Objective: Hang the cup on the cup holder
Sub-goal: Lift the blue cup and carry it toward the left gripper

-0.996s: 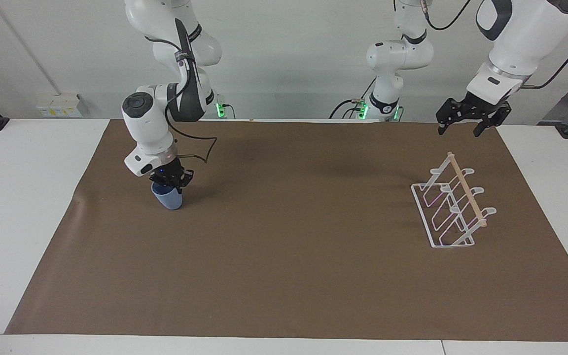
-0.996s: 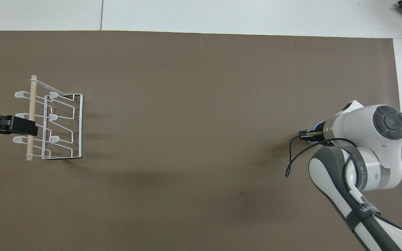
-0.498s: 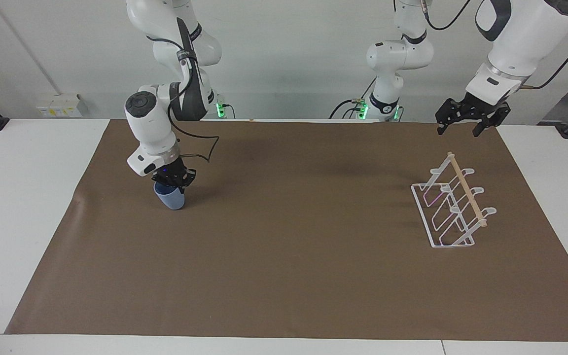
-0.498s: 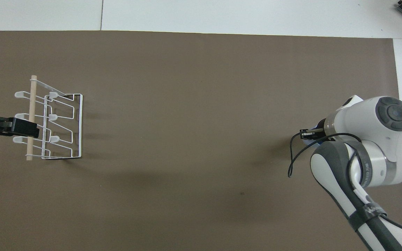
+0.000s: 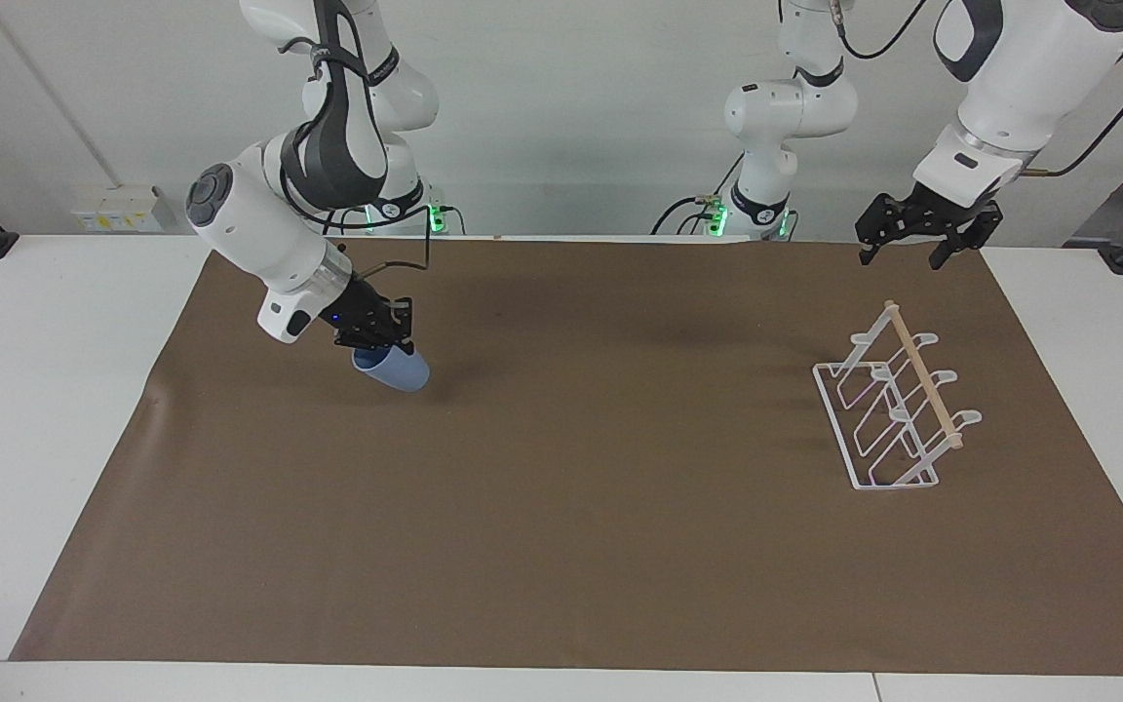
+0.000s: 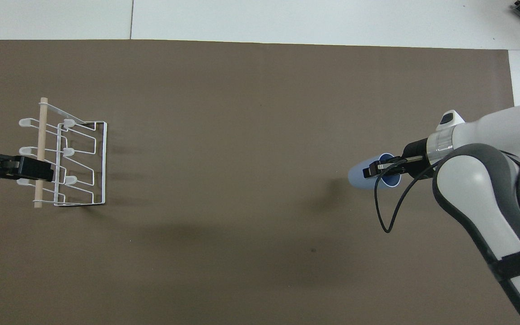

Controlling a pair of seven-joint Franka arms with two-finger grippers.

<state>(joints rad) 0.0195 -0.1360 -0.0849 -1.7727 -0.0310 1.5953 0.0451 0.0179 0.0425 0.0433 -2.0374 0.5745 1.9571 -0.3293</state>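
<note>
We see the cup (image 5: pixel 393 369) (image 6: pixel 362 176) lifted off the brown mat (image 5: pixel 561 507) and tilted, toward the right arm's end of the table, its base pointing at about four o'clock in the facing view. The right gripper (image 5: pixel 373 336) (image 6: pixel 384 166) pinches its rim. The holder (image 5: pixel 898 400) (image 6: pixel 63 158) stands on the mat well apart, toward the left arm's end. Above it the left gripper (image 5: pixel 915 239) (image 6: pixel 27 168) waits, fingers spread.

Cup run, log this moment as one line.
right end effector: shut on cup, lifted, tilted | left end effector: open, waiting over cup holder | cup holder: empty | hang: not yet done
</note>
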